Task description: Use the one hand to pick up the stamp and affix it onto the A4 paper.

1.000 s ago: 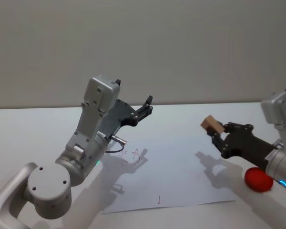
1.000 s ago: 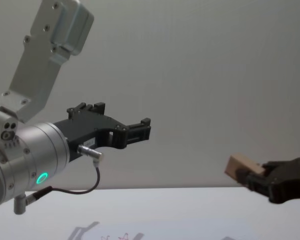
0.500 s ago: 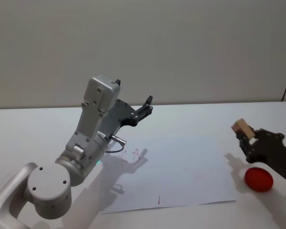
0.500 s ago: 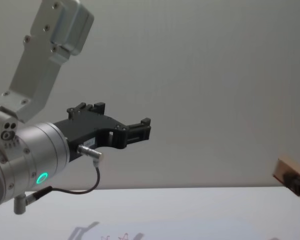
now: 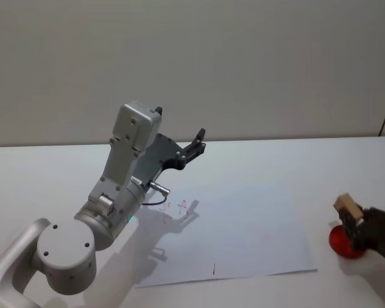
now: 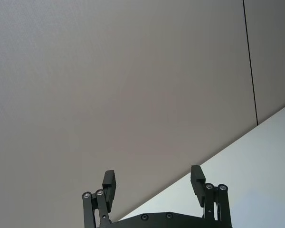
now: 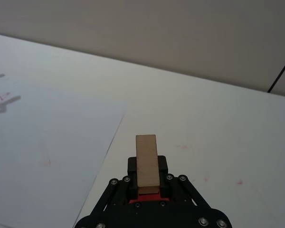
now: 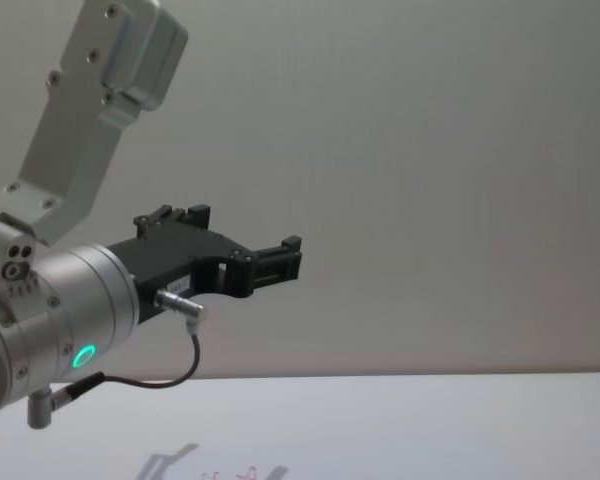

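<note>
My right gripper (image 5: 353, 219) is low at the table's right edge, off the paper, shut on the stamp (image 5: 347, 205), a light tan wooden block that sticks out past its black fingers. The right wrist view shows the stamp (image 7: 147, 162) upright in the right gripper (image 7: 147, 167), beyond the paper's right edge. The A4 paper (image 5: 244, 234) lies flat mid-table with small red marks (image 5: 179, 206) on it; its edge (image 7: 47, 142) appears in the right wrist view. My left gripper (image 5: 197, 140) hangs raised above the paper's far left, open and empty (image 6: 153, 179).
A round red ink pad (image 5: 341, 242) sits on the white table (image 5: 276, 160) directly under and behind the held stamp, just right of the paper. The left arm's silver wrist (image 8: 50, 320) looms large in the chest view. A plain wall stands behind the table.
My right gripper has carried the stamp rightward and down, off the paper, to the red pad; it has left the chest view. The left arm has not moved.
</note>
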